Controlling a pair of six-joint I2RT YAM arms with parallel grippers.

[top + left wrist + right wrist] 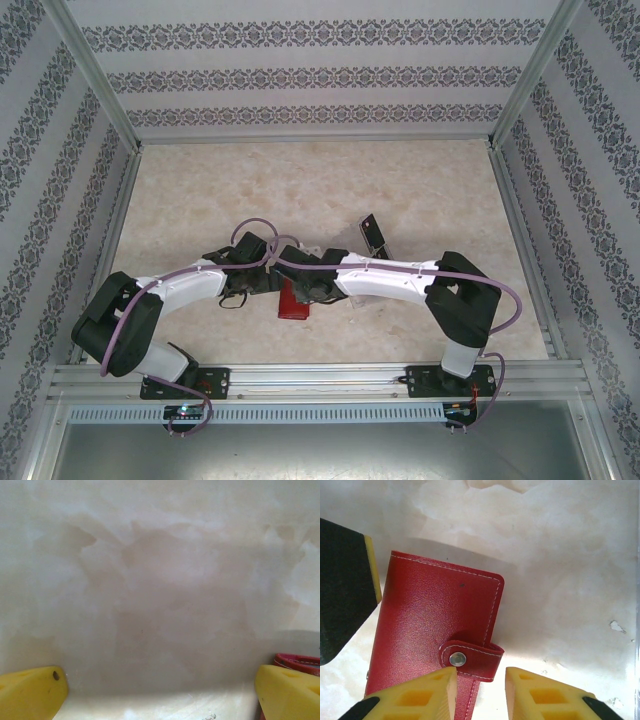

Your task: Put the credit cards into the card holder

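Evidently unsnapping the card holder [435,615] — right jaws half-parted astride its snap tab [472,655], left jaws released — next, pinch firmly.

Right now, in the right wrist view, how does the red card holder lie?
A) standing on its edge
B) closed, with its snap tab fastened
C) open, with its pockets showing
B: the card holder lies flat and shut on the table, its snap tab buttoned across the edge.

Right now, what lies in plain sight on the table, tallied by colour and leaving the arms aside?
Red card holder: 1
Dark card-like item: 1, too small to split into single cards
Total: 2
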